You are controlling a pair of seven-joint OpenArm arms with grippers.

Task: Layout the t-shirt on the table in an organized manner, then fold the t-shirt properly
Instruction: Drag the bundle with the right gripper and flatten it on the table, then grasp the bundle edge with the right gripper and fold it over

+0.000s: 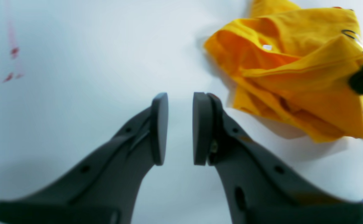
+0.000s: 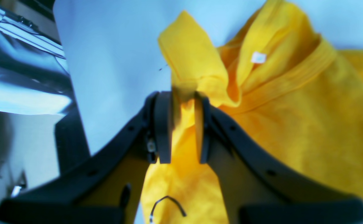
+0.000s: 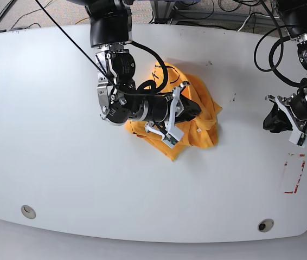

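Left wrist view: left gripper (image 1: pixel 180 127) hangs over bare white counter (image 1: pixel 91 62), fingers (image 1: pixel 159 127) parted by a narrow gap with nothing between them. The t-shirt (image 1: pixel 296 77), orange-yellow and bunched, lies up and to the right, apart from the fingers; small white tag (image 1: pixel 267 47) visible in the folds. Red tape marks (image 1: pixel 13 53) at the far left.

Right wrist view: right gripper (image 2: pixel 183 127) has its fingers closed on a fold of the t-shirt (image 2: pixel 293 118); cloth fills the gap between the pads. Collar and tag (image 2: pixel 258 57) just beyond.

Base view: t-shirt (image 3: pixel 197 116) crumpled near the counter's (image 3: pixel 50 141) centre, right gripper (image 3: pixel 189 108) on it. Left gripper (image 3: pixel 277 120) well apart, near the red tape outline (image 3: pixel 293 174).
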